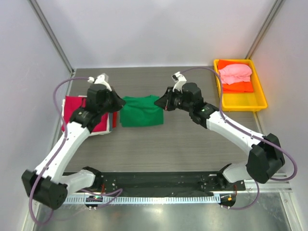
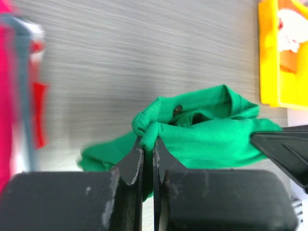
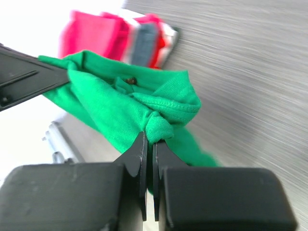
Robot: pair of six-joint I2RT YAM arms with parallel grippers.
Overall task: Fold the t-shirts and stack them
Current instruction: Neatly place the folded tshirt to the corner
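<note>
The bright green t-shirt (image 1: 141,111) is stretched between both grippers at mid-table. My left gripper (image 1: 118,102) is shut on its left end; the cloth (image 2: 202,134) is pinched between the fingers there (image 2: 148,144). My right gripper (image 1: 160,102) is shut on its right end, with a bunched fold of the green shirt (image 3: 120,106) in the fingers (image 3: 149,142). A stack of folded shirts with a crimson one (image 1: 77,109) on top lies at the left, also in the right wrist view (image 3: 96,36). Pink (image 1: 236,73) and orange (image 1: 238,87) shirts lie in the tray.
The yellow plastic tray (image 1: 243,102) stands at the back right, and its edge shows in the left wrist view (image 2: 269,57). White and grey folded edges (image 1: 112,120) show at the right side of the left stack. Grey walls enclose the table on three sides.
</note>
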